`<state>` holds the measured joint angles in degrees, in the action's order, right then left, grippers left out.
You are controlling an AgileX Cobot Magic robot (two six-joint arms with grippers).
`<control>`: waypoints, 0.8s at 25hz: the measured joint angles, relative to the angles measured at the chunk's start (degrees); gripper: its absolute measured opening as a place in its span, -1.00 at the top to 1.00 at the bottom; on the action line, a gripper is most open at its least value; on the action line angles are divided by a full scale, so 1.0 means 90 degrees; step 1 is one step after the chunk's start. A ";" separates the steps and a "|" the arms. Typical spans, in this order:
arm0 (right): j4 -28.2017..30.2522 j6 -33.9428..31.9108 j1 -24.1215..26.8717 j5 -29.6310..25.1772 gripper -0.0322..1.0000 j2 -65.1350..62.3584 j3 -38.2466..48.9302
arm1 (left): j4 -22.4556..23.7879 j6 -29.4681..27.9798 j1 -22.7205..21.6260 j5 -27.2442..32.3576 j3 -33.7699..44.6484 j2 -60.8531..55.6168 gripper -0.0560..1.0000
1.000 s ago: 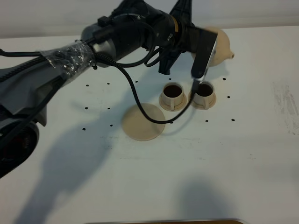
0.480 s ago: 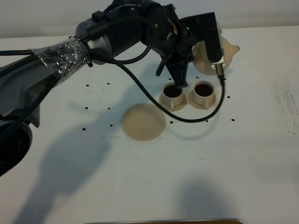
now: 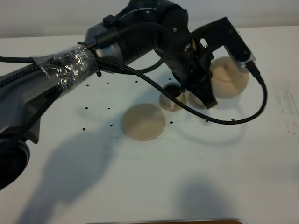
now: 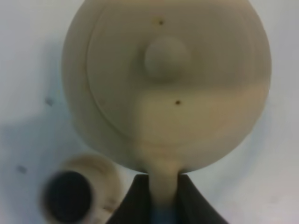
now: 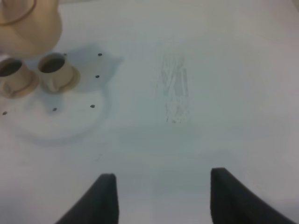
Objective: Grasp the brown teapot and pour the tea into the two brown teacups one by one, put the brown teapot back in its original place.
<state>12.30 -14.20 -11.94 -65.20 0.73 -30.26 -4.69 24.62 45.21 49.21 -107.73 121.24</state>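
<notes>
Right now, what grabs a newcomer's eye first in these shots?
The big dark left arm, its forearm wrapped in clear tape, sweeps across the white table. Its end effector is shut on the brown teapot's handle, carried above the two teacups, both dark inside. To their left sits the large empty saucer; the right end effector hangs open.

White tabletop [image 3: 196, 177], matte. Small black dots [image 3: 86, 108] scattered in a loose grid. Faint grey scuff mark [image 5: 175, 91] on bare surface, well apart from dots.
</notes>
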 joint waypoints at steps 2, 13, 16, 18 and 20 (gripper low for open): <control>0.0000 0.0000 0.0000 0.0000 0.10 0.0000 0.0000 | 0.0010 -0.0395 0.0066 0.0235 0.0000 0.0000 0.59; 0.0000 0.0000 0.0000 0.0000 0.10 0.0000 0.0000 | 0.0365 -0.1401 0.0252 -0.0180 0.0791 0.0001 0.59; 0.0000 0.0000 0.0000 0.0000 0.10 0.0000 0.0000 | 0.0349 -0.1507 0.0252 -0.0409 0.0871 0.0054 0.59; 0.0000 0.0000 0.0000 0.0000 0.10 0.0000 0.0000 | 0.0310 -0.1555 0.0286 -0.0543 0.0876 0.0126 0.59; 0.0000 0.0000 0.0000 0.0000 0.10 0.0000 0.0000 | 0.0248 -0.1563 0.0318 -0.0656 0.0876 0.0230 0.59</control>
<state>12.30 -14.20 -11.94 -65.20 0.73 -30.26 -2.46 10.55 48.07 43.31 -99.85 123.31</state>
